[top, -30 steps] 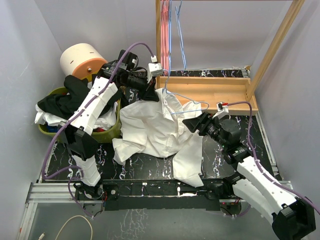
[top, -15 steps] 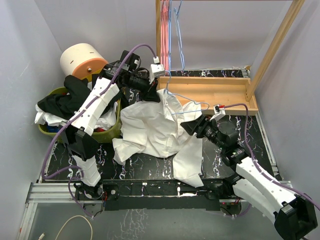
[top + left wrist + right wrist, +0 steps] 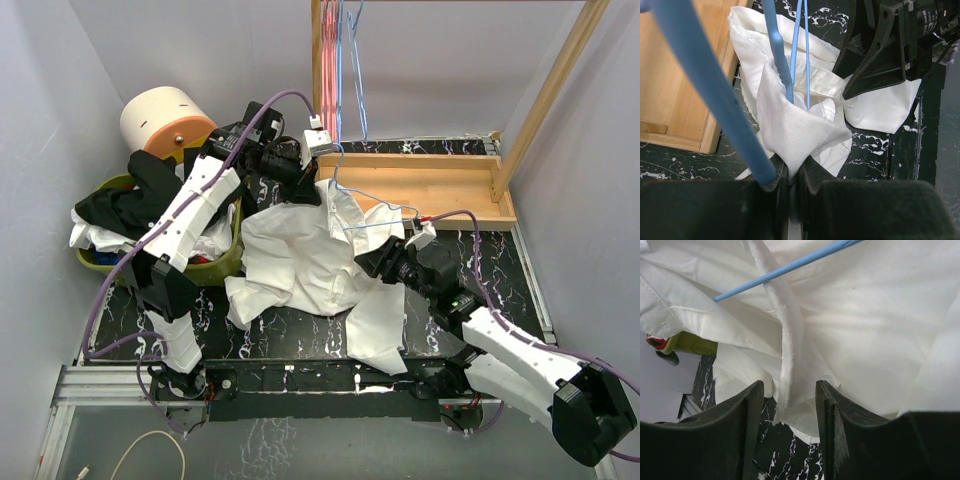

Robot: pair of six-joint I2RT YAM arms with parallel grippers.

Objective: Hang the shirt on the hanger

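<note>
Olive-green plastic basket [image 3: 228, 262] sits far out to the left of my left gripper [image 3: 312, 186], piled with a crumpled black garment [image 3: 125, 205]. Behind it stands a cream and orange cylinder [image 3: 160, 120].

My left gripper is clenched. In its wrist view the two black fingers [image 3: 730, 207] meet on a peak of thin cloth, a fold of the large white long-sleeved button-up shirt [image 3: 300, 255]. The thin light-blue wire hanger [image 3: 385, 201] runs down to the same fingertips on their left side. I cannot tell whether the wire is clamped with the cloth or only lies against it. Two more strands of the wire go into the shirt just beyond the fingers.

The rest of the shirt lies crumpled on the black marbled table [image 3: 300, 338] between my two grippers. A pale wooden rack base [image 3: 430, 180] lies just beyond and to the right of the left gripper, with pink wire hangers [image 3: 328, 70] hanging beside its upright post.

My right gripper [image 3: 368, 260] sits low against the right edge of the shirt, just on the near side of the hanger's triangle. Its jaws stand apart, released. A raised seam of the shirt runs between the fingers [image 3: 752, 405], and neither one visibly touches it. The hanger wire crosses the cloth well ahead of them.
</note>
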